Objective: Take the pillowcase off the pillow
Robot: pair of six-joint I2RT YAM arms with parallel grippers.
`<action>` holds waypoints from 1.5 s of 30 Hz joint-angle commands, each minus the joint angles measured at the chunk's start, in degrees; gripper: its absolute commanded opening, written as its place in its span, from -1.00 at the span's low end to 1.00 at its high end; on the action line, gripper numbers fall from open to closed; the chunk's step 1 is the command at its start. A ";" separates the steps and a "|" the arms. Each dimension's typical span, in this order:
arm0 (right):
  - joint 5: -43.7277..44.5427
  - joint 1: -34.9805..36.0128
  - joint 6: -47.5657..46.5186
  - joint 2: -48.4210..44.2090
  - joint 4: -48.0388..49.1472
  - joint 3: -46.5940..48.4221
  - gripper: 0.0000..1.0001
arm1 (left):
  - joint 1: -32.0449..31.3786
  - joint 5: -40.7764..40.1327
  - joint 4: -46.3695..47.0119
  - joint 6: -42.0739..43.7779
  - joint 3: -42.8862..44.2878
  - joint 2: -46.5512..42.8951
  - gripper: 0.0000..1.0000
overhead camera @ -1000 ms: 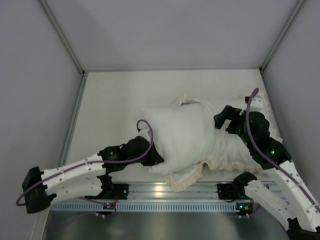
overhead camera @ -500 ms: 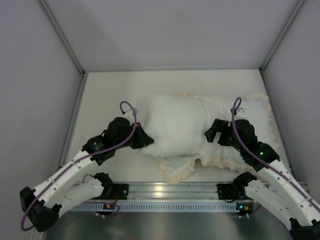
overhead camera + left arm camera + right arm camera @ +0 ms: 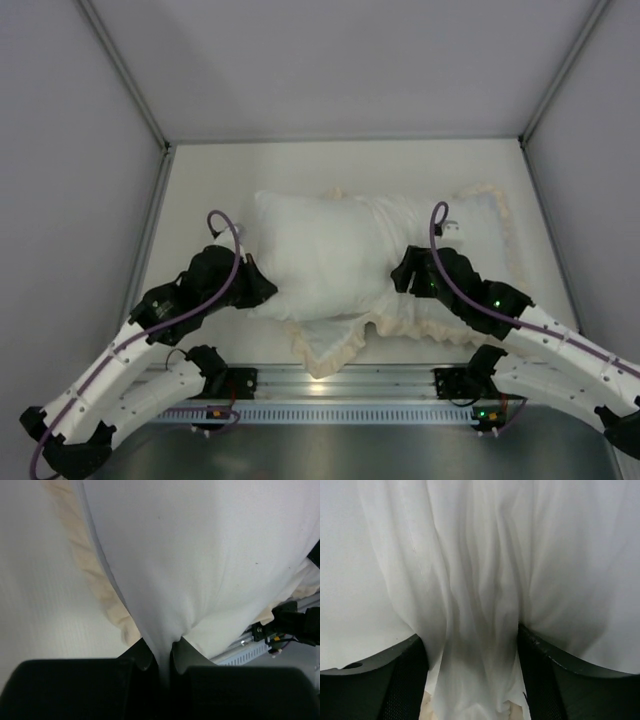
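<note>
While the left gripper (image 3: 159,661) pinches tight on the left edge of the pillow (image 3: 320,255), the right gripper (image 3: 472,680) is closing on a bunched fold of the pillowcase (image 3: 470,225) between its fingers. The pillow lies mid-worktop (image 3: 210,180). The pillowcase spreads from under it to the right, white face up, its cream frill (image 3: 328,347) spilling towards the near edge.
</note>
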 commanded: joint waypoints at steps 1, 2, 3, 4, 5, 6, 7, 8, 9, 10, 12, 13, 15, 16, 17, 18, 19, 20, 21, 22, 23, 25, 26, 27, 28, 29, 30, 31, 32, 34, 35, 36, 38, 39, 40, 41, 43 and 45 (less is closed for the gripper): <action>4.38 0.95 2.09 -3.38 -5.64 -1.41 0.28 | 0.33 -14.72 -6.17 3.20 8.03 -1.76 -1.00; 4.82 0.95 2.09 -4.26 -6.17 -1.76 0.27 | 0.33 -16.48 -7.67 3.47 9.78 -1.67 -1.00; 5.70 0.95 2.18 -6.27 -6.70 -2.02 0.20 | 0.33 -17.80 -9.86 3.73 10.49 -1.76 -1.00; 6.23 0.86 1.92 -7.08 -7.22 -2.37 0.10 | 0.33 -19.38 -10.49 3.99 11.02 -1.85 -1.00; 6.84 0.95 1.74 -7.78 -7.49 -2.72 -0.01 | 0.33 -19.74 -11.19 4.08 11.90 -2.28 -1.00; 8.42 0.86 1.74 -8.49 -8.19 -2.73 -0.35 | 0.33 -20.18 -11.98 4.08 12.17 -2.55 -1.00; 9.56 0.86 2.44 -8.58 -10.11 -2.55 -0.63 | 0.33 -21.32 -12.51 3.74 12.52 -2.90 -1.00; 10.44 0.77 2.62 -8.75 -10.65 -2.20 -0.89 | 0.33 -21.77 -12.95 3.47 12.87 -3.34 -1.00; 10.98 0.86 2.36 -8.93 -10.74 -2.29 -1.00 | 0.33 -21.94 -13.31 3.38 13.31 -3.69 -1.00; 11.15 0.77 1.75 -8.67 -10.66 -2.20 -1.00 | 0.33 -21.95 -13.48 3.21 13.49 -4.04 -1.00; 12.20 0.86 1.74 -7.62 -10.74 -1.85 -1.00 | 0.33 -21.77 -13.49 2.94 13.75 -5.36 -1.00; 12.65 0.69 3.22 -7.09 -11.09 -1.67 -1.00 | 0.33 -22.12 -14.44 2.59 14.19 -5.71 -1.00; 13.35 0.16 4.64 -5.60 -12.41 -1.06 -1.00 | 0.33 -26.15 -16.81 1.37 15.68 -6.50 -1.00; 13.44 -0.02 5.60 -5.07 -12.41 -1.06 -1.00 | 0.33 -27.99 -17.87 0.05 17.51 -7.20 -1.00; 13.79 -0.37 6.04 -4.54 -12.41 -1.14 -1.00 | 0.24 -32.19 -20.14 -0.83 18.66 -8.78 -1.00; 14.49 -0.72 6.66 -3.67 -12.41 -1.14 -1.00 | 0.15 -34.40 -21.47 -2.32 20.07 -9.58 -1.00; 14.93 -1.07 6.75 -3.22 -12.41 -1.23 -1.00 | -0.02 -36.77 -22.96 -3.11 23.65 -10.98 -1.00; 15.37 -2.29 6.84 -2.52 -12.41 -1.06 -1.00 | -0.63 -40.98 -26.11 -3.82 25.68 -11.69 -1.00; 16.16 -3.17 6.66 -1.38 -12.41 -0.97 -1.00 | -1.07 -42.93 -27.80 -4.43 27.88 -12.21 -1.00; 16.34 -4.40 6.40 -0.85 -12.33 -0.88 -1.00 | -1.77 -44.69 -29.47 -5.66 30.08 -13.26 -1.00; 16.43 -7.11 5.88 -0.24 -12.07 -0.71 -1.00 | -3.52 -46.19 -31.22 -6.45 34.54 -13.54 -1.00; 15.29 -12.46 3.07 0.91 -10.31 -0.79 -1.00 | -6.16 -49.53 -37.02 -9.25 38.78 -13.89 -1.00; 14.24 -14.76 1.84 1.09 -9.09 -0.88 -1.00 | -8.96 -50.41 -39.48 -10.15 42.45 -14.15 -1.00; 11.45 -16.78 -0.69 0.83 -6.46 -1.14 -1.00 | -10.12 -50.16 -39.68 -9.20 43.45 -15.02 -1.00; 10.12 -20.81 -1.76 0.65 -5.13 -1.49 -1.00 | -11.09 -50.07 -39.76 -9.45 43.98 -17.21 -1.00; 8.80 -22.67 -2.91 0.74 -4.08 -1.58 -1.00 | -12.75 -50.07 -39.68 -9.97 44.77 -18.45 -1.00; 6.70 -24.26 -4.92 1.35 -3.28 -1.58 -1.00 | -13.55 -49.81 -39.76 -10.94 44.86 -19.59 -1.00; 5.98 -27.32 -5.72 1.87 -2.23 -1.15 -1.00 | -14.43 -49.63 -39.77 -11.29 44.95 -21.43 -1.00; 5.19 -28.83 -6.60 2.49 -1.70 -0.88 -1.00 | -16.00 -49.46 -39.77 -11.64 44.87 -22.14 -1.00; 1.77 -33.30 -8.80 4.16 0.14 -0.36 -1.00 | -16.98 -49.37 -39.77 -12.96 43.73 -23.55 -1.00; 0.36 -34.72 -9.50 4.60 0.94 -0.27 -1.00 | -17.33 -49.45 -39.77 -13.14 43.29 -23.82 -1.00; -1.48 -36.13 -10.73 5.04 1.64 -0.27 -1.00 | -17.34 -49.63 -39.68 -13.23 42.50 -24.08 -1.00; -3.16 -40.69 -12.23 5.57 2.61 0.26 -1.00 | -17.34 -49.63 -39.68 -13.49 41.88 -24.70 -1.00; -5.35 -42.28 -13.80 6.09 3.05 0.44 -1.00 | -17.43 -49.63 -39.68 -13.32 41.70 -24.79 -1.00; -6.67 -45.69 -14.51 6.27 3.32 0.70 -1.00 | -17.43 -49.72 -39.76 -13.14 41.53 -25.31 -1.00; -8.25 -47.20 -15.04 6.45 3.93 0.87 -1.00 | -17.34 -49.72 -39.68 -13.06 41.35 -25.58 -1.00; -16.58 -47.92 -16.97 5.92 6.29 1.23 -1.00 | -17.34 -49.46 -39.76 -14.02 40.48 -26.37 -1.00; -29.19 -45.91 -16.89 6.97 10.59 1.58 -0.78 | -17.43 -48.49 -39.68 -16.12 36.36 -26.37 -1.00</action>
